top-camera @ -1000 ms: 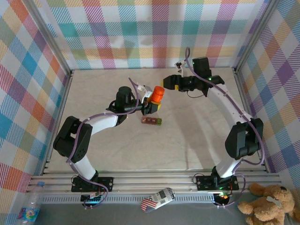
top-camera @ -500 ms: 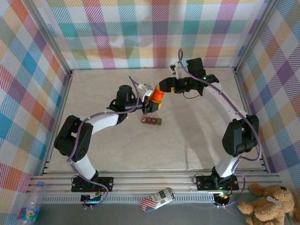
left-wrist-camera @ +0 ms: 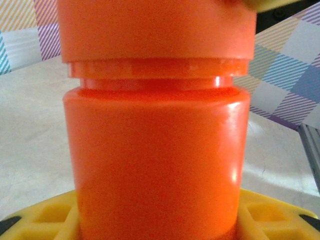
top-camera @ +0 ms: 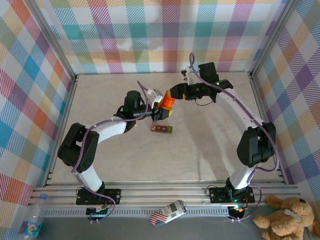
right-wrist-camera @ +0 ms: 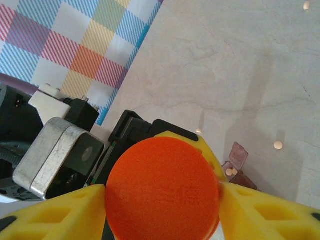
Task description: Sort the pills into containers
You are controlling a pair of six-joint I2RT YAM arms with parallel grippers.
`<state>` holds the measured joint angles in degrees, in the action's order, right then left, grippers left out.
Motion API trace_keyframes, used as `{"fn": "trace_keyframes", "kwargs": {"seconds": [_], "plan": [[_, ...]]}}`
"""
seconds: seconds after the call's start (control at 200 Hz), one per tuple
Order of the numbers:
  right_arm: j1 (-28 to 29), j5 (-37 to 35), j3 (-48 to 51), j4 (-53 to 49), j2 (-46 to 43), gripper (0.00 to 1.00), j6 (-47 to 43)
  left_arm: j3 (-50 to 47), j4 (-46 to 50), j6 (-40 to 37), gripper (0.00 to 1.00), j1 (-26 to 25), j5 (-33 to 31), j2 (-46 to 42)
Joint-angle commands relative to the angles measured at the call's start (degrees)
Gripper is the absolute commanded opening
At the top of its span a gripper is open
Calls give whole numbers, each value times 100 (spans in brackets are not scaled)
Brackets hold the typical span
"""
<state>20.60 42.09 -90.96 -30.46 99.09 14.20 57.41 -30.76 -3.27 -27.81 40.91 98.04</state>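
Right now my left gripper (top-camera: 161,114) is clamped on the lower body of the orange bottle (top-camera: 167,102), holding it upright. Its base is clear of the table (top-camera: 210,150). My right gripper (top-camera: 173,93) sits at the top, its yellow fingers (right-wrist-camera: 55,215) pressed against opposite sides of the round cap (right-wrist-camera: 162,187).

The bottle (left-wrist-camera: 157,150) looks like hard, glossy plastic, so I judge it stiff, light and rather slippery. My low hold, below the ridge at the neck, seems the right place, since it leaves the cap free. The cap's smooth side wall is the only place to take it, and I expect it to slip unless my fingers bear squarely across its width. I see a few pills on the table and in the containers. If more are inside, they will be loose and quick to spill once the bottle tips.

The containers (top-camera: 162,129) lie flat on the table just beside the bottle, on the near side. They form a small dark red-brown strip with a green end. From my right wrist I see one pale flap (right-wrist-camera: 239,155) raised, though it is too small to be sure. I judge the strip feather-light, likely to skate if nudged, with thin lids that could snap.

My two wrists crowd the same spot and cables loop near the bottle. The plaid walls (top-camera: 30,90) stand well apart.
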Motion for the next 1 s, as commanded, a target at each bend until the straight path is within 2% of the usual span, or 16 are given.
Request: {"fn": "trace_keyframes", "kwargs": {"seconds": [0.0, 0.205, 0.385, 0.585, 0.76, 0.89, 0.995], "plan": [[89, 97, 139, 119, -112, 54, 19, 236, -276, 158, 0, 57, 40, -39], [209, -563, 595, 578, -332, 45, 604, 223, -343, 395, 0, 40, -384, -156], [655, -2236, 1176, 1007, -655, 43, 1673, 92, -415, 256, 0, -171, -1292, -344], [1242, -3229, 1297, 1301, -733, 45, 2194, -63, -741, 171, 0, -465, -2219, -299], [1098, -3162, 1089, 1215, -771, 51, 2137, -142, -981, 324, 0, -482, -2428, -200], [717, -2507, 1254, 1434, -1196, 70, 1847, -160, -1017, 370, 0, -381, -2257, -197], [417, -1906, 1549, 1555, -1695, 77, 1403, -175, -1019, 436, 0, -254, -1982, -265]]}}
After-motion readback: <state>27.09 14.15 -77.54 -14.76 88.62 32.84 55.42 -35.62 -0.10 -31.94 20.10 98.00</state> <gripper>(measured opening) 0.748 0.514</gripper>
